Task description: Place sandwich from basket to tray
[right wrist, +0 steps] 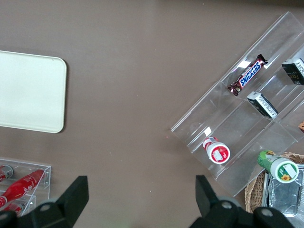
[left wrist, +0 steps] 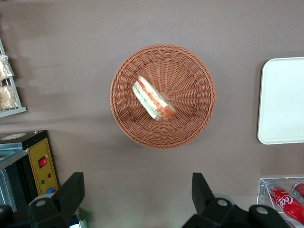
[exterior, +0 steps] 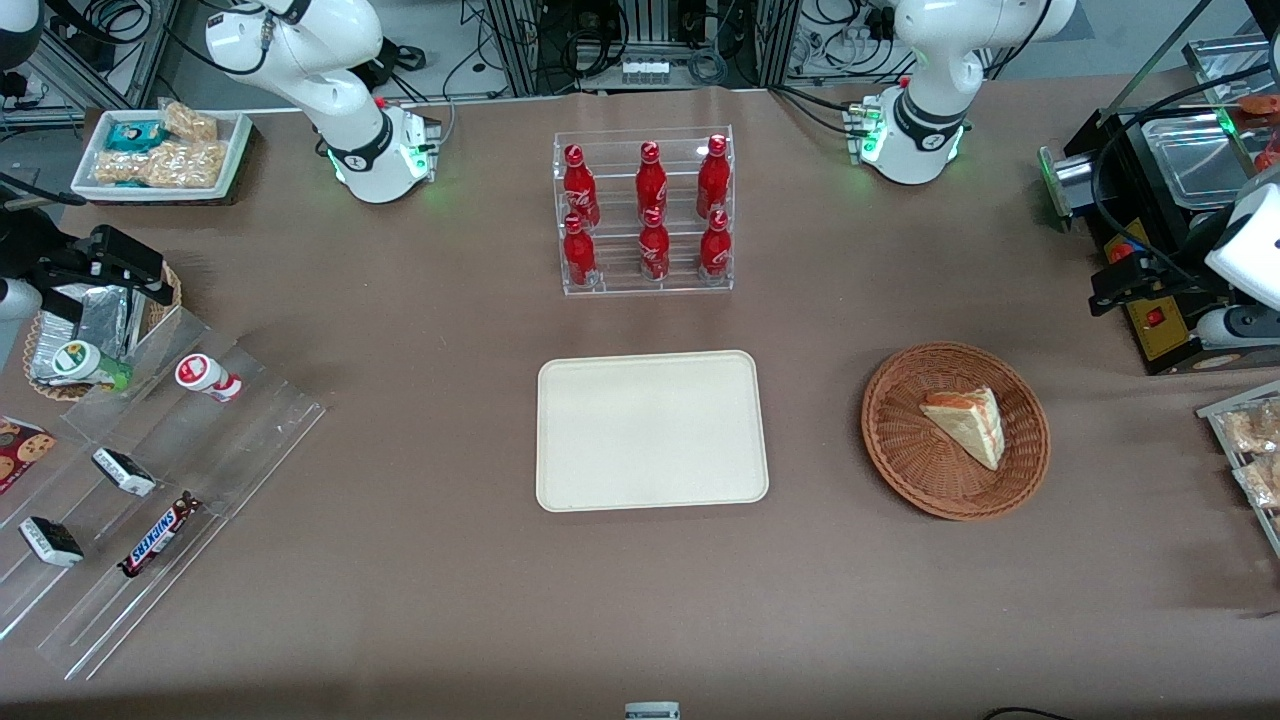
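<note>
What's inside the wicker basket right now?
Only the sandwich, lying on its side in the basket. The weave under it is covered. The gripper hovers open above the table beside the basket, holding nothing.

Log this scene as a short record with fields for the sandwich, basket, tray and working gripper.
sandwich: one wedge, lying in the basket, ungrasped
basket: round wicker, beside the tray, toward the working arm's end of the table
tray: cream, rectangular, nothing on it
gripper: high above the table, fingers open, holding nothing
task status: sandwich not yet picked up
</note>
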Controlling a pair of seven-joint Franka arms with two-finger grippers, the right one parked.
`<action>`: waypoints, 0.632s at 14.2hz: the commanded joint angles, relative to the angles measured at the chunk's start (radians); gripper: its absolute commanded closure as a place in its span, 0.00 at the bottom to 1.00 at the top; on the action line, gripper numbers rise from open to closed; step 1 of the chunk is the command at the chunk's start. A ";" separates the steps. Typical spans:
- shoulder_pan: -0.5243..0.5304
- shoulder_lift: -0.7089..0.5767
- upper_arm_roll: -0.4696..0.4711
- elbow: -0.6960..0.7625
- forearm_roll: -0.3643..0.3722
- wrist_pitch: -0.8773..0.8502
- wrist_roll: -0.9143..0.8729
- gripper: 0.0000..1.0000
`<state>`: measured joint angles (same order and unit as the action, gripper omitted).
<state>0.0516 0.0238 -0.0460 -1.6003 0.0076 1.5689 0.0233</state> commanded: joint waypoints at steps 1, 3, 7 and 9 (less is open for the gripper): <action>-0.012 0.008 0.005 0.023 0.000 -0.018 0.009 0.00; -0.012 0.008 0.005 0.023 0.000 -0.020 0.009 0.00; -0.012 0.010 0.005 0.022 0.000 -0.026 0.007 0.00; -0.012 0.010 0.006 0.017 0.000 -0.032 0.007 0.00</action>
<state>0.0483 0.0240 -0.0460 -1.6004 0.0076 1.5583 0.0233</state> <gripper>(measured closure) 0.000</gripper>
